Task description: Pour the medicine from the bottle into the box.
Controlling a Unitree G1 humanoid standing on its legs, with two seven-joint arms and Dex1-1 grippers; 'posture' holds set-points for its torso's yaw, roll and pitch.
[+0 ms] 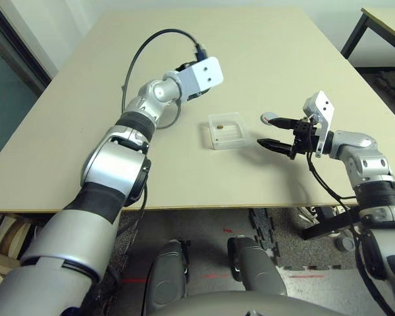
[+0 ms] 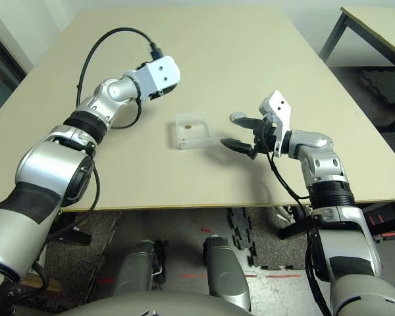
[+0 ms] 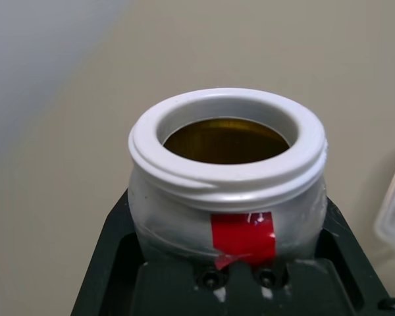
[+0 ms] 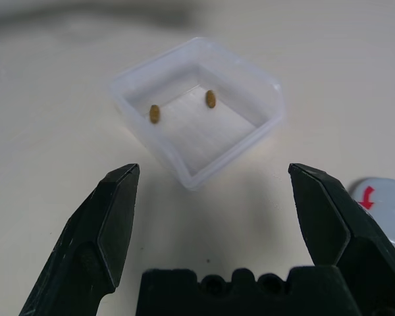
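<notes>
Beige table (image 1: 85, 145); black-legged second table (image 1: 382, 26) at far right; black foam floor mat (image 1: 283, 243) below.

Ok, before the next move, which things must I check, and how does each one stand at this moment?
1. Bottle uncapped: ok, the cap lies on the table.
2. Left gripper clamped on the bottle: ok.
3. Medicine inside the box: ok, brown pieces lie in it.
4. Bottle emptied: cannot tell, its inside looks dark.
5. Right gripper open, apart from the box: ok.
</notes>
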